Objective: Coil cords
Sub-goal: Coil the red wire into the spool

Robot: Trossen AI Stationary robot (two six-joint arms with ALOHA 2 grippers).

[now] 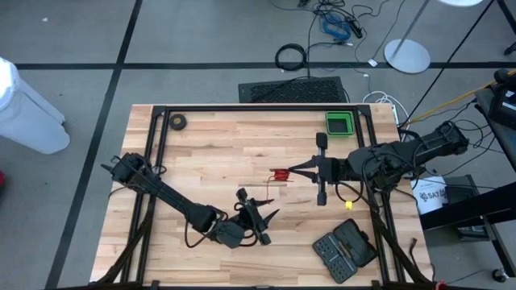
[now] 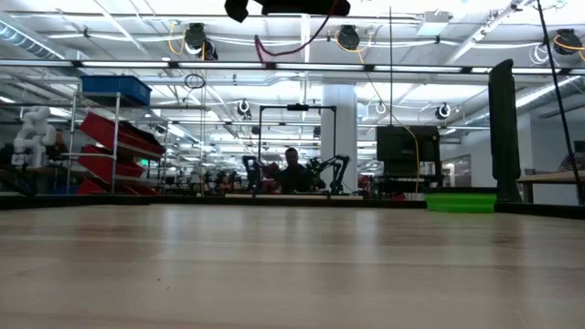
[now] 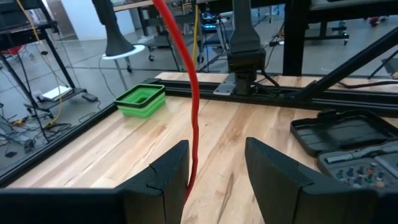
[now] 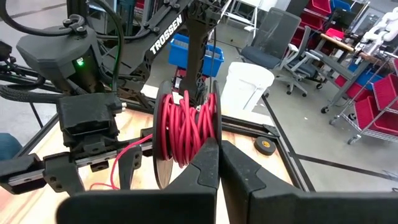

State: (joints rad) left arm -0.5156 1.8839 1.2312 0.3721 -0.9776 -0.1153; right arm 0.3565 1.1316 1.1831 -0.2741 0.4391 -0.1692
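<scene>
Two grippers: both at work mid-table, facing each other, apart.
Right gripper (image 4: 217, 162): closed on the reel (image 4: 185, 134), pinching its rim; sits right of centre in the high view (image 1: 305, 170).
Reel: held on edge off the table, many red turns already wound on it; shows as a small red bundle (image 1: 280, 174) at the right fingertips from above.
Left gripper (image 1: 256, 216): near centre-front of the table; the fingers (image 3: 163, 177) stand apart, jaws open, red cord (image 3: 194, 118) running up between them, not clearly pinched.
Cord: one thin strand leaves the reel toward the left gripper; slack part (image 4: 127, 155) hangs below the reel.
Step in hand (judgement): winding remaining cord onto the reel.
How to do well: keep light tension so turns land between the flanges, not over the rim; let cord slide through the left fingers rather than clamp hard.
Risk: slack loop snagging on a finger or slipping off the reel.
Clutter: green bin (image 1: 339, 123), black tool case (image 1: 344, 250); both well clear.
</scene>
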